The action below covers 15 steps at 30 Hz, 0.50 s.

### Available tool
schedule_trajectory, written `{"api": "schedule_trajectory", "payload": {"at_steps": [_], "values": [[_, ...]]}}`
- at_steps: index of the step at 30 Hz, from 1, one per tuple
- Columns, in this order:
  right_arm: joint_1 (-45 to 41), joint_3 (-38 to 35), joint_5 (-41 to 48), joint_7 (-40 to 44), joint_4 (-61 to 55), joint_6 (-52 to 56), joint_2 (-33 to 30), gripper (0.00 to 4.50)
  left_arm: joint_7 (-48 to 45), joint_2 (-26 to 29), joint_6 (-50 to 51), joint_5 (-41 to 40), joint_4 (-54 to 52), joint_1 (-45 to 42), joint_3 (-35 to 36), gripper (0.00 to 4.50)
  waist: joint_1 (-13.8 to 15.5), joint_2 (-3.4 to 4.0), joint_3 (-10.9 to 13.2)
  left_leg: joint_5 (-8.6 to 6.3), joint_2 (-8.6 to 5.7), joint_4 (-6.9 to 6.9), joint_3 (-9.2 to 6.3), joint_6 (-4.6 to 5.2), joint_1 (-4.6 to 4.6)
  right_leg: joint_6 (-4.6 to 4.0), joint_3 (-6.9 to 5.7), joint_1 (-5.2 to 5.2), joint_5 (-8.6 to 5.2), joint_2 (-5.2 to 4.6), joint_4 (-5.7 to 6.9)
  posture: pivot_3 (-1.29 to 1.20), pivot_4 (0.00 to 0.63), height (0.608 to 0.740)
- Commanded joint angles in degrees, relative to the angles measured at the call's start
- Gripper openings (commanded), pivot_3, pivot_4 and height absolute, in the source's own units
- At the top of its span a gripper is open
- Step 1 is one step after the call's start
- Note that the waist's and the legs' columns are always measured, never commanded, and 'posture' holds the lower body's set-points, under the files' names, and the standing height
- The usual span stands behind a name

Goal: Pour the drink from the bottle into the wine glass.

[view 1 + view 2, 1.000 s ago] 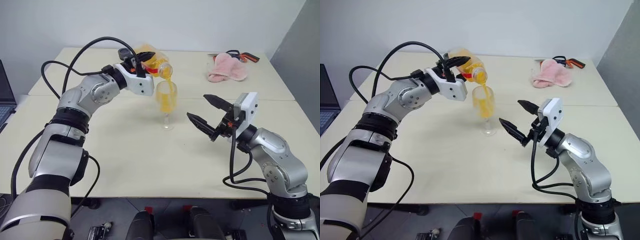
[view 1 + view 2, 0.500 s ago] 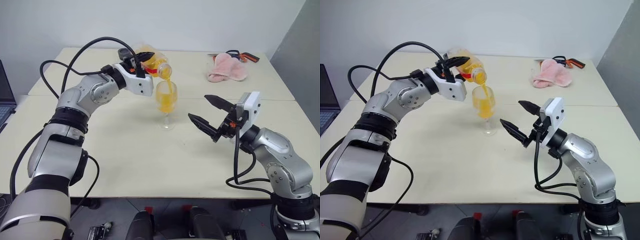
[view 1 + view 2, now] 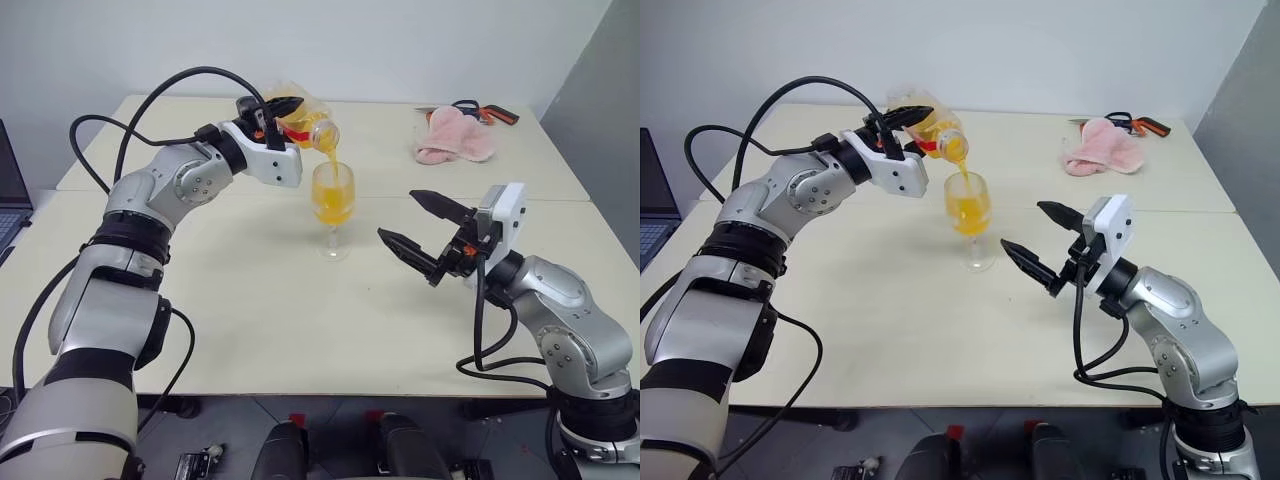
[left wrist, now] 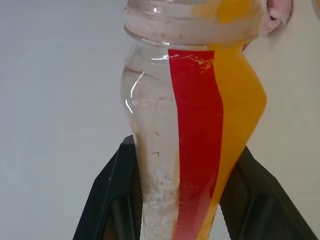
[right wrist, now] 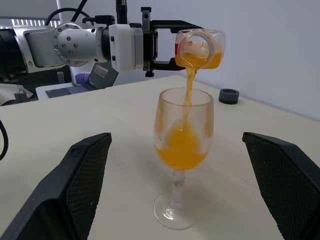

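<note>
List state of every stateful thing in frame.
bottle: uncapped, tipped, pouring
drink: streaming into the glass
wine glass: upright, partly filled
left gripper: shut on bottle
right gripper: open, beside the glass
pink cloth: crumpled on table

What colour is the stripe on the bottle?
Red: a vertical stripe down the clear bottle, beside the orange drink. The left wrist view shows it best.
</note>
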Motion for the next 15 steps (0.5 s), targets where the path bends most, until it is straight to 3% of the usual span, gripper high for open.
{"api": "schedule_trajectory", "payload": {"at_steps": [1, 15], "values": [[0.14, -0.97, 1.37, 0.58, -2.33, -0.21, -0.57, 4.50, 1.21, 1.23, -0.33, -0.34, -0.31, -2.73, 0.61, 1.64, 0.00, 0.00, 0.00, 0.00, 0.00, 0.00, 0.00, 0.00, 0.00, 0.00, 0.00, 0.00, 0.00, 0.00, 0.00, 0.00, 0.150, 0.740], [0.42, -0.73, 1.51, 1.06, -2.57, 0.07, -1.12, 4.50, 1.60, 1.73, -0.75, 0.28, -0.03, -2.90, 0.35, 1.64, 0.00, 0.00, 0.00, 0.00, 0.00, 0.00, 0.00, 0.00, 0.00, 0.00, 0.00, 0.00, 0.00, 0.00, 0.00, 0.00, 0.150, 0.740]]}}
